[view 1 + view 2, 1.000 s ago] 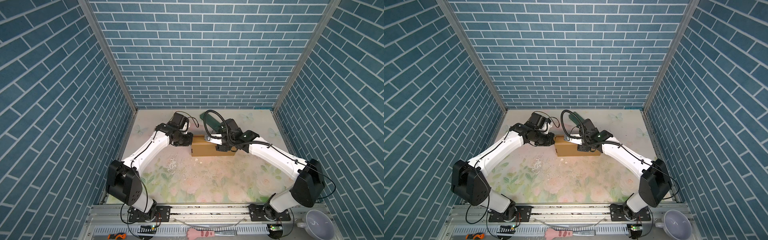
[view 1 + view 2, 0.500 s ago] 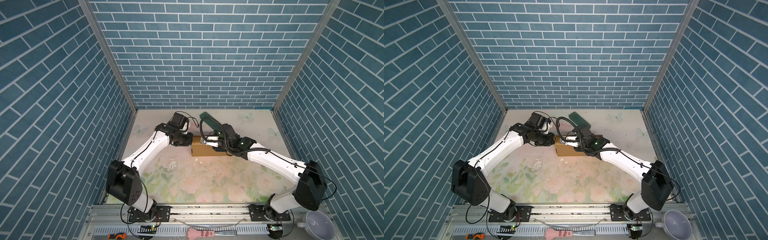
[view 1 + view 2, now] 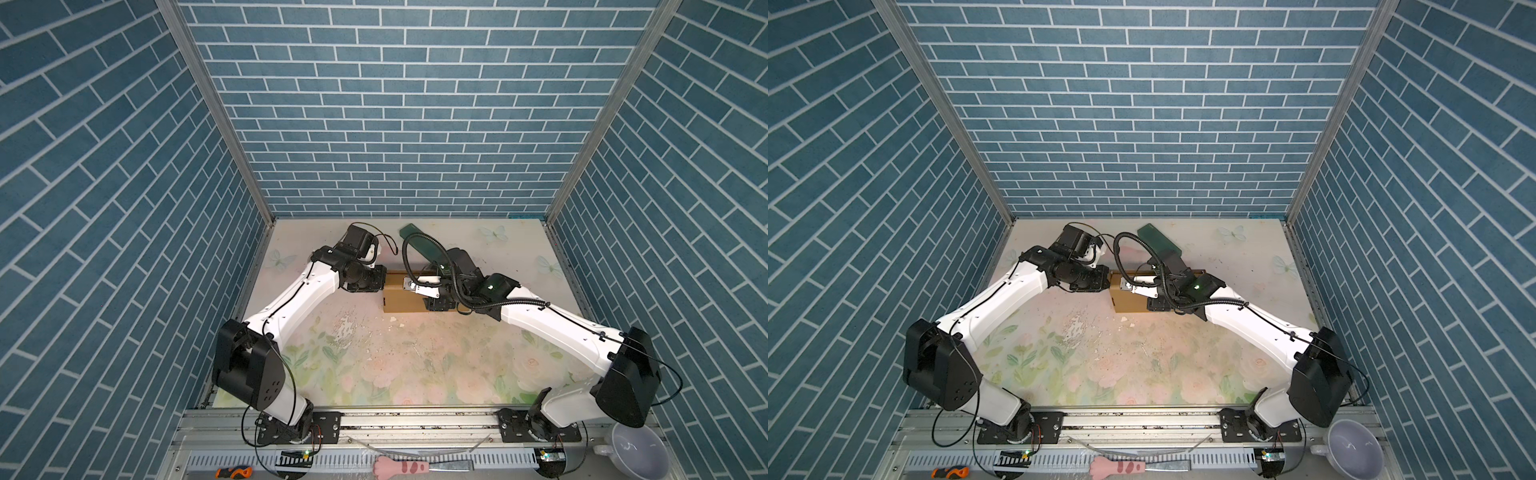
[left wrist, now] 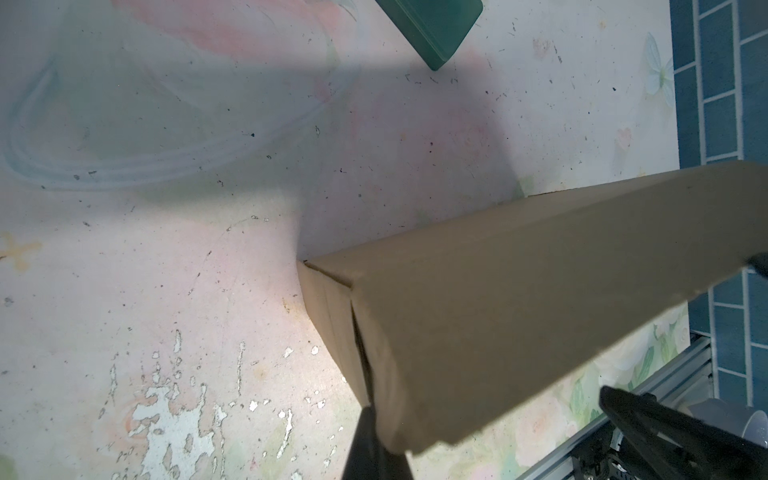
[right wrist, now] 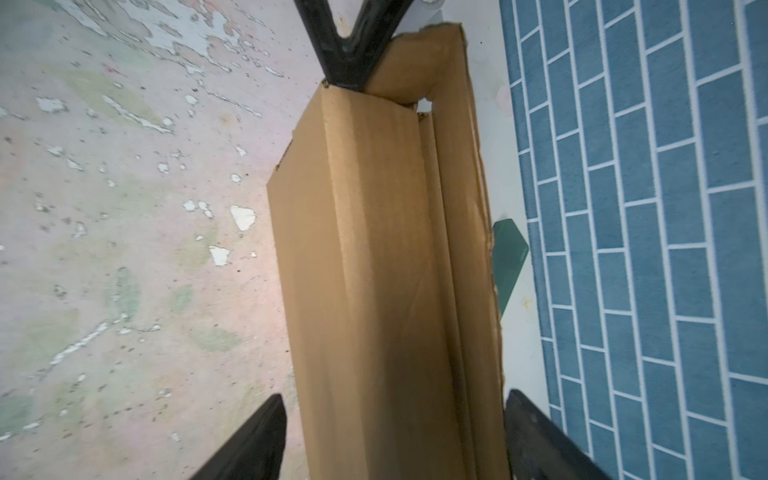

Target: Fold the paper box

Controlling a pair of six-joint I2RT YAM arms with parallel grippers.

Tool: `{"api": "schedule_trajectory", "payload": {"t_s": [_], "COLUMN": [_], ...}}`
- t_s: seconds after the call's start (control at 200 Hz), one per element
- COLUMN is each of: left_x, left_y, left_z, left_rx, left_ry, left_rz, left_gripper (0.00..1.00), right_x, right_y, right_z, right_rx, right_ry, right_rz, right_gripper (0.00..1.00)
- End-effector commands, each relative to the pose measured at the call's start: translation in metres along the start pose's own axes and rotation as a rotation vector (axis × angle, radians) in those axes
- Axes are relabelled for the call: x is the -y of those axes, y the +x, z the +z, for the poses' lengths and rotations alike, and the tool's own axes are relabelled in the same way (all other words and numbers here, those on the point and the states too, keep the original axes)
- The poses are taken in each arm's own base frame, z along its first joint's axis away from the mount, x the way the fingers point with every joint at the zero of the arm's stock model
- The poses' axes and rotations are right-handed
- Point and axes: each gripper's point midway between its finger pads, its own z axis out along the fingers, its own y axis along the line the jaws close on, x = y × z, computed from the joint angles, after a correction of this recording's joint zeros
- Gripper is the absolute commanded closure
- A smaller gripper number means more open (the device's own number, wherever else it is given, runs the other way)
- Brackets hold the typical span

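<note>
The paper box is folded brown cardboard, long and narrow, at the back middle of the table. My left gripper is shut, and its fingertips touch the box's left end by the end flap. One dark finger shows at that end's corner. My right gripper is open and straddles the box lengthwise. Its fingers stand on either side of the box with small gaps.
A dark green flat block lies just behind the box near the back wall. A pale cup, an orange-handled screwdriver and a pink paw-shaped tool lie beyond the front rail. Tiled walls enclose three sides.
My right gripper has shifted a little, and its jaws widened slightly. The left arm and the box have stayed put.
</note>
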Motion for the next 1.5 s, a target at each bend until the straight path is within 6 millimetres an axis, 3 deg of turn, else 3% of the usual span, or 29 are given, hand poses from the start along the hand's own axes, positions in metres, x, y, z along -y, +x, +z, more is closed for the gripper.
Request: {"api": "schedule_trajectory", "payload": {"t_s": [0.0, 0.145, 0.435, 0.735, 0.995, 1.285, 1.495], "left_x": [-0.016, -0.016, -0.012, -0.006, -0.005, 0.008, 0.003], "left_y": [0.026, 0.027, 0.023, 0.016, 0.013, 0.003, -0.006], "left_z": [0.017, 0.018, 0.02, 0.016, 0.005, -0.028, -0.043], "left_rx": [-0.115, -0.117, -0.114, -0.082, -0.053, 0.012, 0.066], "left_ry": [-0.057, -0.055, -0.037, -0.002, 0.031, 0.088, 0.107], "left_rz": [-0.018, -0.018, -0.017, -0.017, 0.0, 0.041, 0.014], "left_gripper": [1.0, 1.0, 1.0, 1.0, 0.96, 0.82, 0.67], "right_x": [-0.009, 0.006, 0.022, -0.003, -0.01, -0.009, -0.008], "right_y": [0.004, 0.015, 0.014, 0.023, 0.029, 0.031, 0.029], "right_z": [0.005, 0.024, 0.024, 0.039, 0.043, 0.042, 0.042], "right_rx": [-0.04, -0.106, -0.112, -0.111, -0.11, -0.109, -0.099], "right_ry": [-0.077, 0.077, 0.274, 0.277, 0.25, 0.22, 0.212], "right_rz": [0.032, -0.065, -0.131, -0.148, -0.129, -0.109, -0.094], "right_gripper": [0.14, 0.2, 0.4, 0.48, 0.5, 0.51, 0.51]}}
